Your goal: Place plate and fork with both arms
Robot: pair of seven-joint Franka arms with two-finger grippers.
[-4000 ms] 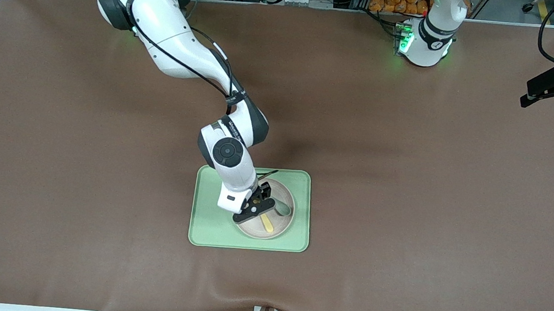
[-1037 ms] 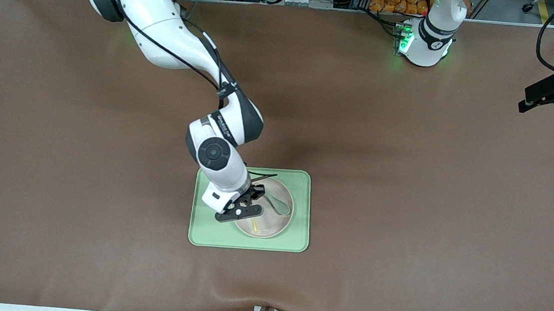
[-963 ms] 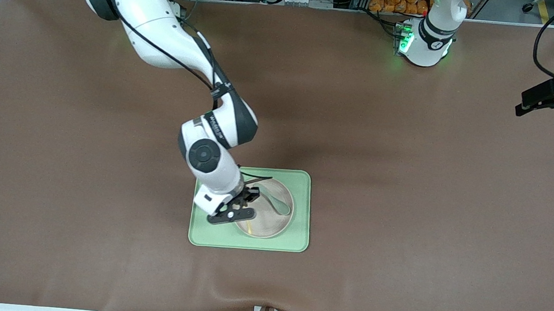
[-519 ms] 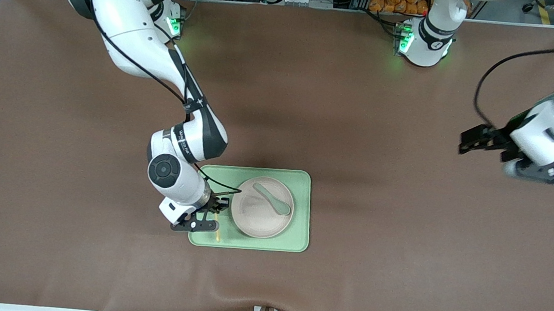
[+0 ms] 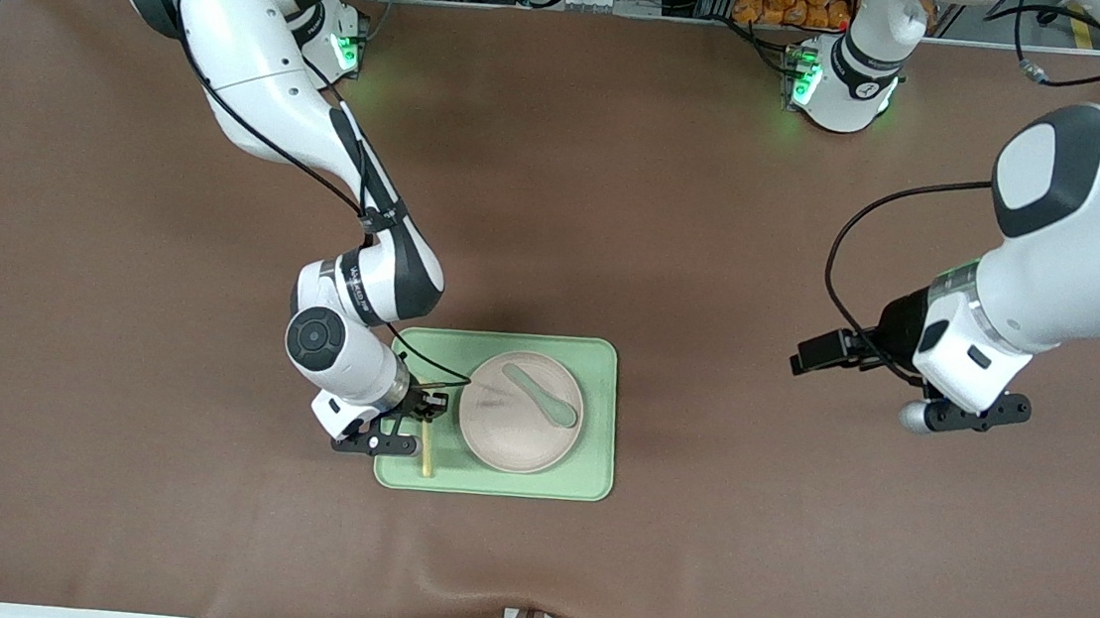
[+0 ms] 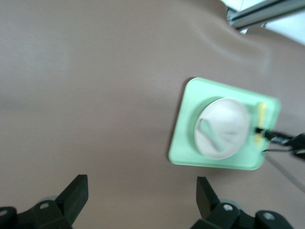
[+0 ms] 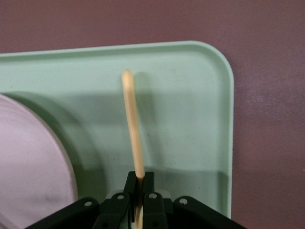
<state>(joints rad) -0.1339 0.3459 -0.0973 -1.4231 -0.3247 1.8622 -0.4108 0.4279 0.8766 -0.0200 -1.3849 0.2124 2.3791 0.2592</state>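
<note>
Lower centre of the front view: one tray (image 5: 600, 423) holds one plate (image 5: 509, 440) (one spoon (image 5: 542, 400) on it). Right gripper (image 5: 412, 428), clamped on one fork (image 5: 425, 457), hangs over the tray's edge. Left gripper (image 6: 140, 198), fingers apart, hovers mid-right over bare table (image 5: 740, 525).

No text can be read — the small lettering on the right arm's (image 5: 383, 280) black wrist band stays illegible.
</note>
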